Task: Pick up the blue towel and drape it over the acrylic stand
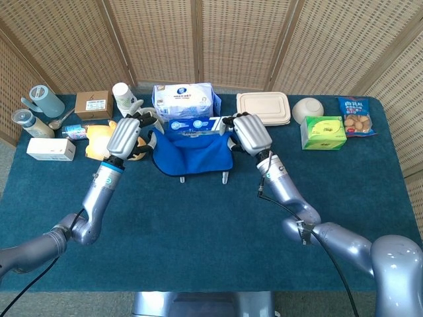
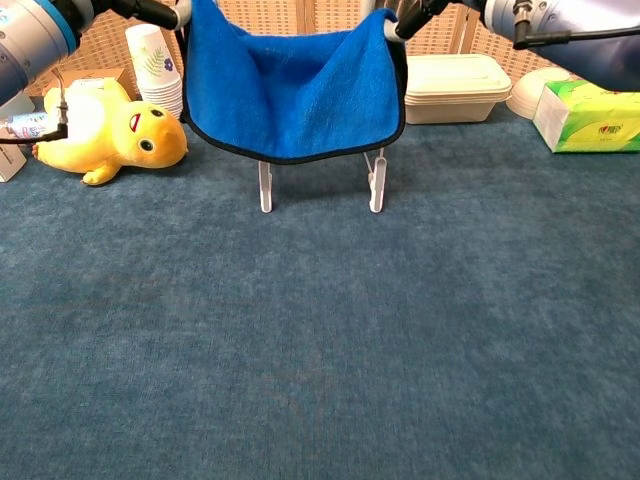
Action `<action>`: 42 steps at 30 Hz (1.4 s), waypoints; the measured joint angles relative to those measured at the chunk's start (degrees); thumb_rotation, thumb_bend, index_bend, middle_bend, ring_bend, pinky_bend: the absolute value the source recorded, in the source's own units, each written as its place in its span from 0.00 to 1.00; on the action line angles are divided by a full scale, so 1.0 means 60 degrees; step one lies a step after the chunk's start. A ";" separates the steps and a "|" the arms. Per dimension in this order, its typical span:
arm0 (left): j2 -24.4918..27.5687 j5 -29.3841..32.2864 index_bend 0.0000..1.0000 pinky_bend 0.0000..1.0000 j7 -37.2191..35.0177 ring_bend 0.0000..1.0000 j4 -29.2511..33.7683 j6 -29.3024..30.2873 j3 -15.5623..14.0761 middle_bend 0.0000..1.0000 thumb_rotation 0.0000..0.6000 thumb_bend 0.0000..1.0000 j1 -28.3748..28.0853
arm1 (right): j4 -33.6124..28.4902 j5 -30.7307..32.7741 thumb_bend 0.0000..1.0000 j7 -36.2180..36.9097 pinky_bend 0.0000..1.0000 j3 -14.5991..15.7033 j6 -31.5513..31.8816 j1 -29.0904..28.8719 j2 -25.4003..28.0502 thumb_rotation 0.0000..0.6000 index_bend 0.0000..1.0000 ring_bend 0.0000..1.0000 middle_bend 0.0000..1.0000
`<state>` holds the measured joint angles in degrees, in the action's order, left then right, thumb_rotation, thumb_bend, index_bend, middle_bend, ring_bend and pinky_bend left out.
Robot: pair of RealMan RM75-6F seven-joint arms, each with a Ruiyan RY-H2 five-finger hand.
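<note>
The blue towel (image 1: 190, 155) (image 2: 295, 90) hangs spread between my two hands, its dark-edged lower hem sagging in front of the clear acrylic stand (image 2: 375, 185), whose two feet (image 1: 225, 177) show below it. My left hand (image 1: 125, 135) pinches the towel's left top corner. My right hand (image 1: 250, 132) pinches the right top corner. In the chest view parts of both hands and forearms show at the top edge. The stand's upper part is hidden behind the cloth.
A yellow duck toy (image 2: 105, 132) lies left of the stand, paper cups (image 2: 155, 70) behind it. A tissue pack (image 1: 185, 104) sits behind the stand, a lidded container (image 2: 455, 88), bowl (image 1: 308, 109) and green box (image 2: 590, 112) to the right. Boxes and bottles (image 1: 39, 119) line the far left.
</note>
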<state>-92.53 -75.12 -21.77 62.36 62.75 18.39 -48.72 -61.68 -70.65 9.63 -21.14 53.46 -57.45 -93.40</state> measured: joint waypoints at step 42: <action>-0.0485 -0.0014 0.79 0.01 -0.0014 0.25 -0.0251 -0.0183 0.0030 0.42 1.00 0.65 -0.0231 | 0.0190 0.0161 0.45 -0.0011 0.39 0.0034 0.0020 0.0313 0.0290 1.00 1.00 0.45 0.57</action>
<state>-95.44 -75.20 -21.85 60.85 61.66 18.58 -50.11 -60.54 -69.69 9.56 -20.94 53.58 -55.57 -91.66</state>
